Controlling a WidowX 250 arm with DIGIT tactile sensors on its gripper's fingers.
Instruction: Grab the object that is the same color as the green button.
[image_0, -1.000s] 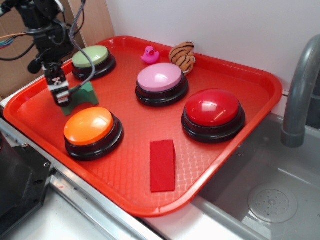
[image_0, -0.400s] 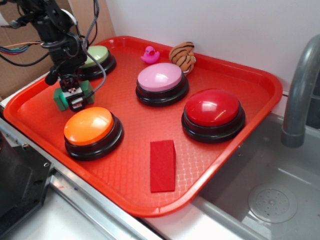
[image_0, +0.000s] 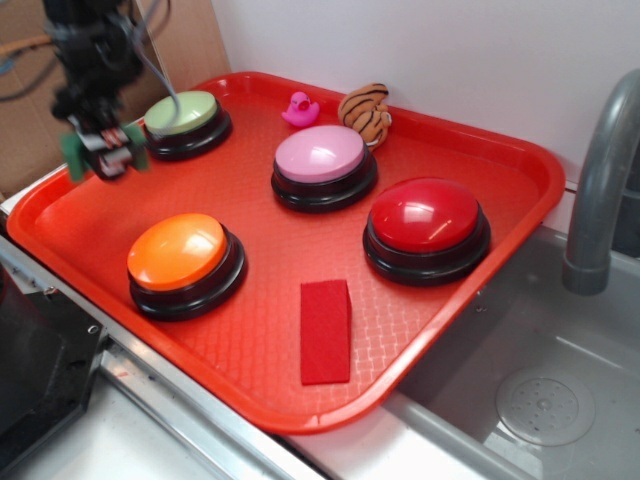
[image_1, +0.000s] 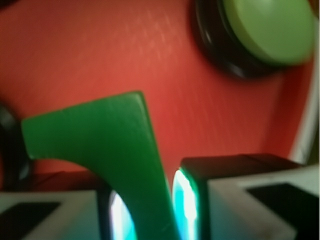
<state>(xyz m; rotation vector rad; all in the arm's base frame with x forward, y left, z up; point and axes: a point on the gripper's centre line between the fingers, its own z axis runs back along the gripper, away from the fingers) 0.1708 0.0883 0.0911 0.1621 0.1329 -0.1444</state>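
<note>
Exterior view, left to right: our gripper (image_0: 100, 150) is clamped on the dark green arch block (image_0: 74, 155), holding it above the red tray (image_0: 520, 165) near its left rim, just beside the green button (image_0: 182, 113). Further right sit the orange button (image_0: 177, 250) and pink button (image_0: 320, 154).

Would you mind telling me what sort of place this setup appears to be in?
Probably a toy or mock kitchen sink station: a grey curved faucet stands over a grey sink basin, beside a red plastic tray of domed buttons on the counter.
</note>
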